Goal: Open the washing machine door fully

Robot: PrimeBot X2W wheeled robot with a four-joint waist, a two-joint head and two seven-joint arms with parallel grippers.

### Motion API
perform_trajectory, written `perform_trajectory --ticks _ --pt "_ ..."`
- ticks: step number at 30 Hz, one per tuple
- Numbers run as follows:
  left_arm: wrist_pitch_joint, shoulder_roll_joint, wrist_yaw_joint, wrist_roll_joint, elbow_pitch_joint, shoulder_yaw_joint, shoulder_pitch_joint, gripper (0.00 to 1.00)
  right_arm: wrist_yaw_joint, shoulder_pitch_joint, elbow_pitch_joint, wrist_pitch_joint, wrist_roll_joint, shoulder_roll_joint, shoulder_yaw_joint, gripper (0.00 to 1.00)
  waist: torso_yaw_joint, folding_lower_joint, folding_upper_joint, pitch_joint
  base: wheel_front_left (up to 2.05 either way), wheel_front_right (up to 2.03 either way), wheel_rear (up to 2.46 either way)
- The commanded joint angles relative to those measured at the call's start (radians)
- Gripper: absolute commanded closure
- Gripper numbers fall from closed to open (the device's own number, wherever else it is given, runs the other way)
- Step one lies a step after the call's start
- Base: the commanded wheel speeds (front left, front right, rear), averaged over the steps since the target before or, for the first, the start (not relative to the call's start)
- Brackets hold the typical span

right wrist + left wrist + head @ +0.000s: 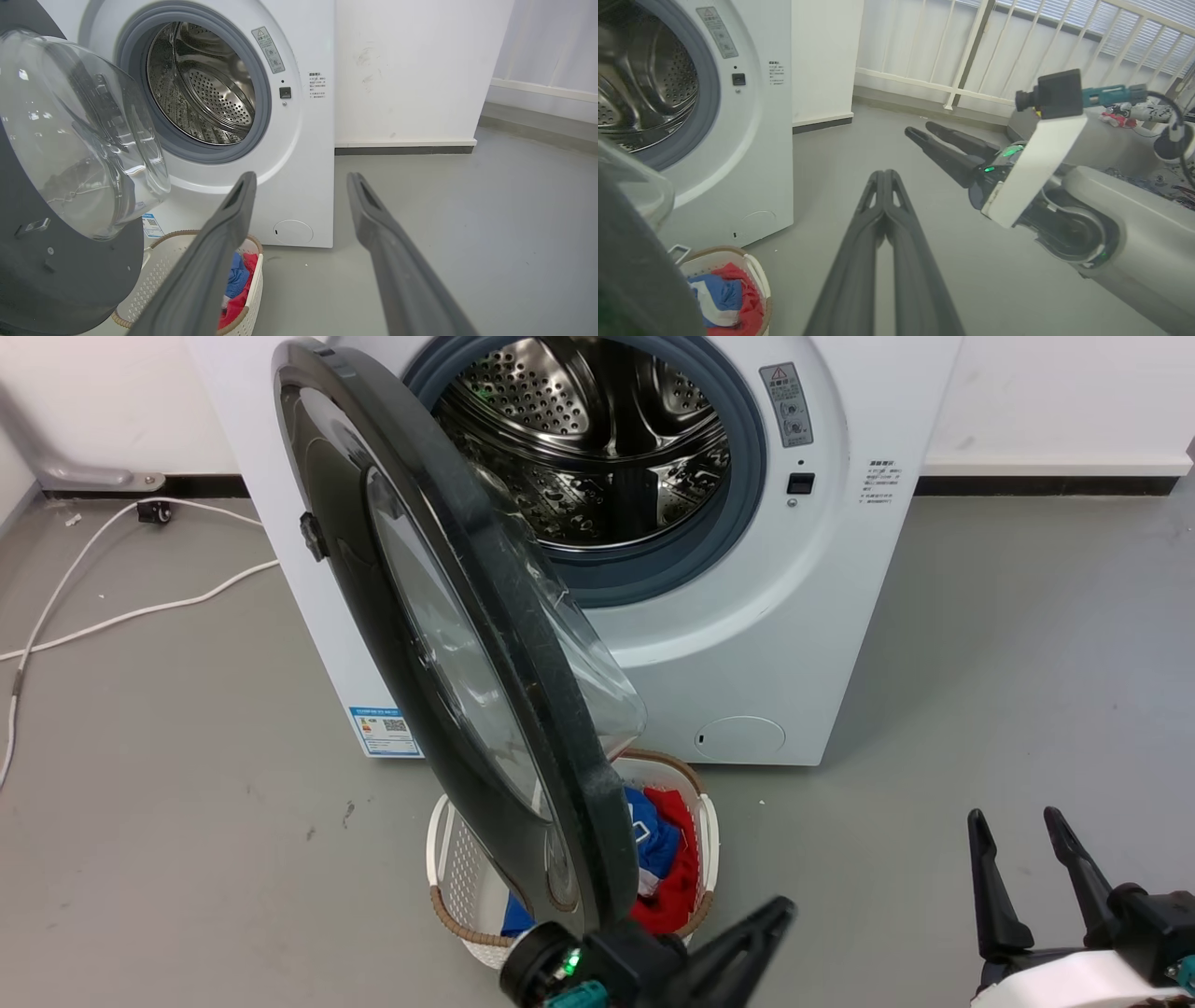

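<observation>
The white washing machine (822, 579) stands against the wall, its steel drum (597, 439) exposed. The washing machine door (509, 653), black-rimmed with a bulging clear glass bowl (84, 140), is swung out from its left hinge and stands roughly edge-on to me, over a basket. My left gripper (782, 907) is shut with nothing in it, low beside the door's bottom rim, its fingers pointing right; whether it touches the door I cannot tell. In the left wrist view its fingers (883, 173) are pressed together. My right gripper (1018, 821) is open and empty, well right of the door.
A white perforated laundry basket (448, 868) with red and blue clothes sits on the grey floor under the door. A white cable (121, 616) trails across the floor at the left. A white railing (971, 51) runs along the right side, with bare floor between it and the machine.
</observation>
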Motion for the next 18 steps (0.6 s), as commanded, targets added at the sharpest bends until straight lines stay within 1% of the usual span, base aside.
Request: perform_trajectory --ticks 1,9,13,18 --pt "-0.009 0.003 0.008 0.005 0.015 0.009 -0.004 1.00 0.000 -0.017 0.003 0.003 0.002 0.004 0.002 0.00 -0.001 0.0000 0.0000 0.001 0.00 0.00 0.00" --pt "-0.082 -0.014 0.089 -0.003 0.167 0.110 -0.066 1.00 0.000 -0.017 0.007 0.005 0.007 0.004 0.008 0.00 -0.017 0.0000 0.0000 0.004 0.00 0.00 0.00" --pt "-0.106 -0.013 0.116 -0.008 0.210 0.149 -0.083 1.00 0.000 -0.015 0.007 0.005 0.010 0.004 0.009 0.00 -0.022 0.0000 0.0000 0.004 0.00 0.00 0.00" --pt "-0.116 -0.009 0.139 -0.016 0.236 0.173 -0.078 1.00 0.000 -0.015 0.008 0.010 0.026 0.004 0.012 0.00 -0.023 0.0000 0.0000 0.006 0.00 0.00 0.00"
